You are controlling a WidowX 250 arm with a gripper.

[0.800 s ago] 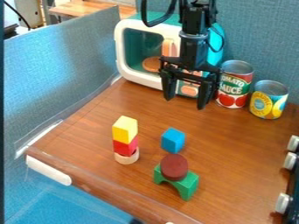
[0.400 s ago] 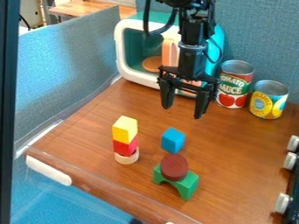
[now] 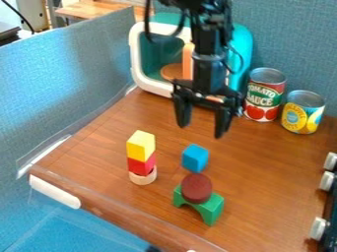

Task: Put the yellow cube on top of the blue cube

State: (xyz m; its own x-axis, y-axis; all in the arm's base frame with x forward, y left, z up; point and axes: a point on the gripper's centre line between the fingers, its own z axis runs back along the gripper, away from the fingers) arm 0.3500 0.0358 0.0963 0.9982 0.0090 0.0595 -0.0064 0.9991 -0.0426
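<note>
Topping the red block point(image 3: 141, 166) and the pale round piece point(image 3: 143, 178), the yellow cube point(image 3: 141, 145) waits to be picked. The blue cube point(image 3: 195, 158) sits apart on the wooden tabletop point(image 3: 263, 172), near a brown disc point(image 3: 196, 187) on a green arch point(image 3: 209, 208). Beyond them the gripper point(image 3: 202, 130) hangs empty, fingers spread. Reaching the yellow cube looks like the step in hand; the next move calls for centring over it, lowering, and closing without toppling the stack.

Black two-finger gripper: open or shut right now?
Open. The gripper hangs with its two fingers well apart and nothing held between them.
</note>
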